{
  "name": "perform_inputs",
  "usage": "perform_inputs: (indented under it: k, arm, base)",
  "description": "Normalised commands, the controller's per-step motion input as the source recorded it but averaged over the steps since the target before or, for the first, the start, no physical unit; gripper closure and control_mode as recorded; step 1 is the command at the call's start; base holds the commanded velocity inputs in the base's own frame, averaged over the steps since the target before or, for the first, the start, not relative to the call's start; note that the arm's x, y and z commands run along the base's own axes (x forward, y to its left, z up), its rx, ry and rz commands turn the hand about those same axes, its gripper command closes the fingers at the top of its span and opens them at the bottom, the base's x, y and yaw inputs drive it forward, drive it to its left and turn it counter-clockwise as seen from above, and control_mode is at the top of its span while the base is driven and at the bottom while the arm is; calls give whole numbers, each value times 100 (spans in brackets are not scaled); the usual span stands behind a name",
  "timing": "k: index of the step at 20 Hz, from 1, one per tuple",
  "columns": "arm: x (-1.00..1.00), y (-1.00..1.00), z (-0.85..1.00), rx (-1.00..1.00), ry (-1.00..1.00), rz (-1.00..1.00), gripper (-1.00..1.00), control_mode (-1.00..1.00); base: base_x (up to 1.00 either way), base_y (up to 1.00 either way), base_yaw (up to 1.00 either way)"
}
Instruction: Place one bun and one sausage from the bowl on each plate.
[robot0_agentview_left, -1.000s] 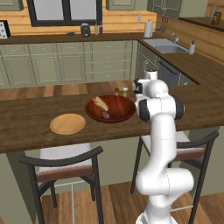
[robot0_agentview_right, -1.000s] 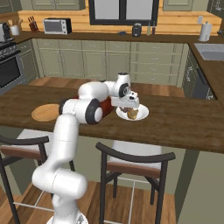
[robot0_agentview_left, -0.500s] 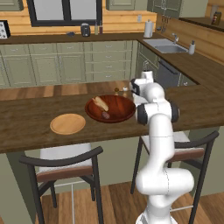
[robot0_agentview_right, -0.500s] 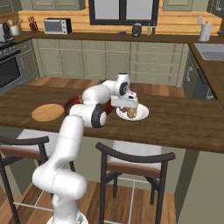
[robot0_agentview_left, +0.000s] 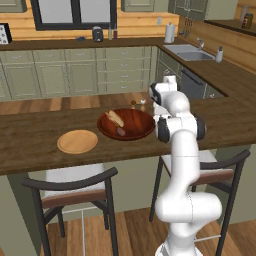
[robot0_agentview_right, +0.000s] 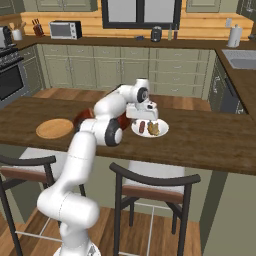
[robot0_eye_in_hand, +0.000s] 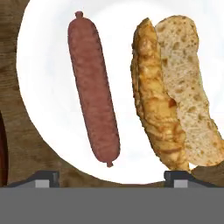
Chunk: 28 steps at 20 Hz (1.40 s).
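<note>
white plate (robot0_agentview_right: 161, 131): on the table (robot0_agentview_right: 210, 142), right of the bowl in the right base view; one sausage (robot0_eye_in_hand: 93, 87) and one bun (robot0_eye_in_hand: 175, 92) are seen lying on it, side by side, apart from each other.
fingers: gripper (robot0_eye_in_hand: 111, 175) hangs just above the white plate; tips are seen spread wide at both lower corners of the hand view, nothing between them, nothing held.
tan plate (robot0_agentview_left: 77, 141): on the table left of the bowl, bare, nothing on it.
bowl (robot0_agentview_left: 137, 131): dark red-brown, between the two plates; one bun (robot0_agentview_left: 115, 118) and one dark sausage (robot0_agentview_left: 121, 131) are seen inside.
done: white plate judged served, both items down and let go.
left: tan plate still to be served; one bun and one sausage to be carried over from the bowl, so roughly half is judged complete.
next move judged: arm to be lifted clear of the white plate and swung across to the bowl.
hidden: bowl mostly covered by the arm in the right base view, only a rim sliver (robot0_agentview_right: 82, 117) shows; white plate blocked by the arm in the left base view.
cut off: plate rim cropped at top and right in the hand view; bun's lower end runs behind the right tip.
hard to tell: small items on the table behind the bowl (robot0_agentview_left: 137, 104) too small to name.
</note>
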Motion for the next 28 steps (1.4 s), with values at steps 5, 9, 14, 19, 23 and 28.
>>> perform_inputs:
  k: [5,9,14,19,23,28]
  arm:
    - [-100,19,0,0,-22,1,-100,-100]
    - [-100,41,10,0,-26,1,-100,-100]
    - [-100,34,75,-2,-13,5,-100,-100]
    - [-100,4,83,0,-8,10,-100,-100]
    - [-100,13,29,-1,-30,9,-100,-100]
    - [-82,25,27,0,-28,8,-100,-100]
  base:
    - [0,0,0]
    - [0,0,0]
    - [0,0,0]
    - [0,0,0]
    - [0,0,0]
    - [0,0,0]
